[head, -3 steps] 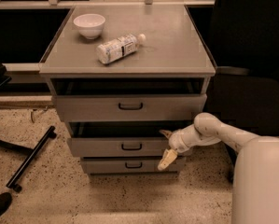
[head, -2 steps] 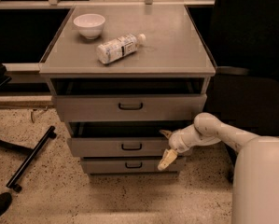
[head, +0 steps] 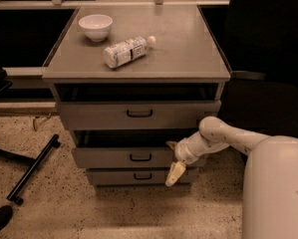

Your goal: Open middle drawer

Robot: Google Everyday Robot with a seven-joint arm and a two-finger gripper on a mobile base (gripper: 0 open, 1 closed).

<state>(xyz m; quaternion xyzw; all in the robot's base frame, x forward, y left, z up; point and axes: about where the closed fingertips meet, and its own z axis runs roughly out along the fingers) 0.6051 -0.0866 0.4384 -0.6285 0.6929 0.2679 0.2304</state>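
The middle drawer [head: 123, 158] is a grey front with a small black loop handle [head: 140, 157]. It sits between the taller top drawer [head: 98, 114] and the shorter bottom drawer [head: 113, 176], and stands a little way out, with a dark gap above its front. My gripper [head: 173, 159] is at the right end of the middle drawer's front. It is open. One finger tip [head: 171, 145] sits at the front's top edge. The other finger [head: 175, 174] hangs below it, in front of the bottom drawer.
On the cabinet top [head: 188, 49] stand a white bowl [head: 95, 26] and a plastic bottle [head: 127, 51] lying on its side. A chair base with a black leg [head: 33, 169] is on the floor at the left. A dark chair [head: 268, 103] stands to the right.
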